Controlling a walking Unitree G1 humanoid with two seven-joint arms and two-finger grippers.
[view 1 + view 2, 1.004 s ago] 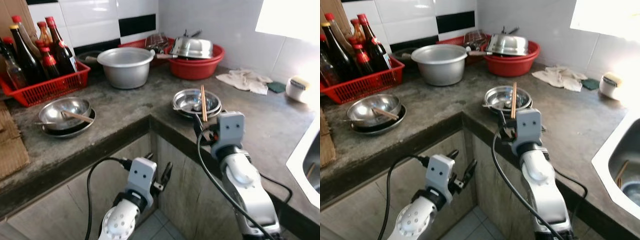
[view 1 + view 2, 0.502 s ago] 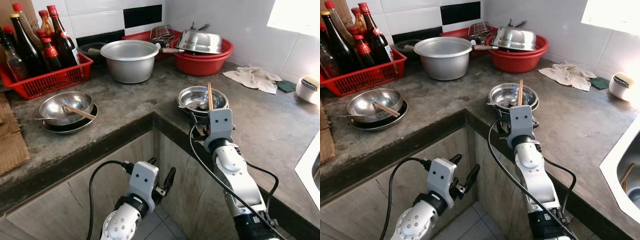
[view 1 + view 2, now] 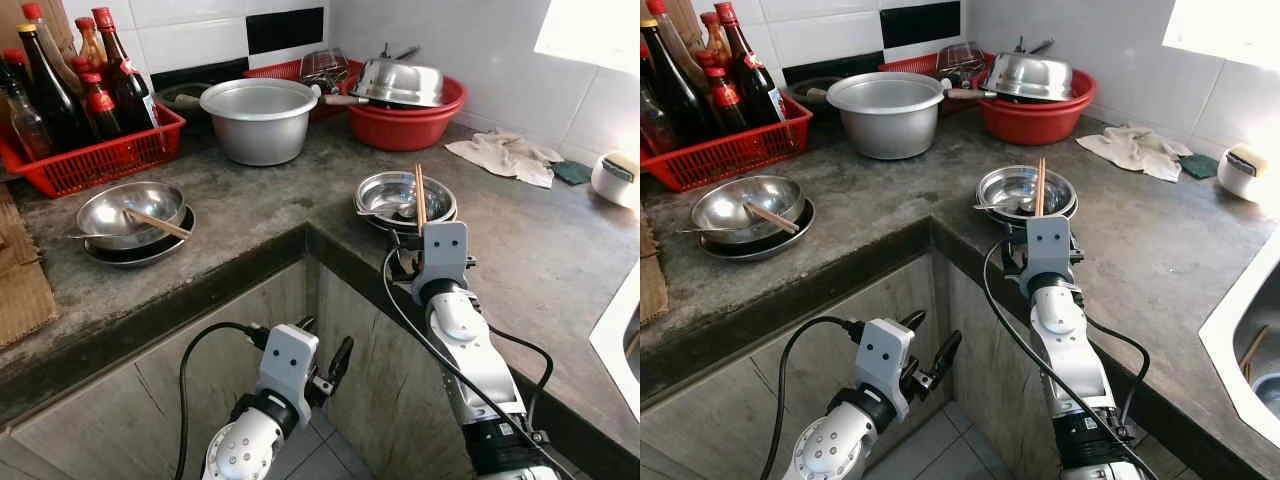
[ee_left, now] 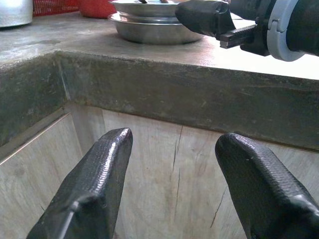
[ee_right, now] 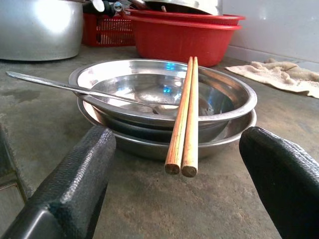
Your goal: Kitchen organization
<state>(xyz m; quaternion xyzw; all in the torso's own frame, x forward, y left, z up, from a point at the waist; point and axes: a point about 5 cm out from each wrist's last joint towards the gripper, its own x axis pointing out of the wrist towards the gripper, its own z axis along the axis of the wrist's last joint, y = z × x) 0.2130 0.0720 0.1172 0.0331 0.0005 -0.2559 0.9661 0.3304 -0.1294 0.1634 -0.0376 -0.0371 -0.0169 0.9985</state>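
Note:
Two stacked steel bowls (image 3: 405,200) sit near the counter's corner, with a pair of wooden chopsticks (image 5: 183,117) across the rim and a spoon (image 5: 75,88) inside. My right gripper (image 5: 174,184) is open just above the counter, right in front of these bowls. Its fingers (image 5: 65,189) stand on either side of the chopstick ends without touching. My left gripper (image 4: 174,189) is open and holds nothing, low in front of the wooden cabinet front (image 4: 164,164) below the counter edge. A second steel bowl (image 3: 128,212) with chopsticks and a spoon sits further left.
At the back stand an aluminium pot (image 3: 260,118), a red basket of sauce bottles (image 3: 90,150) and a red basin (image 3: 410,120) holding a steel lid. A cloth (image 3: 505,158) and a white container (image 3: 612,178) lie right. The sink (image 3: 625,340) is at the far right.
The view has shifted as the head moved. My right gripper now sits more squarely in front of the stacked bowls. The left gripper has hardly moved.

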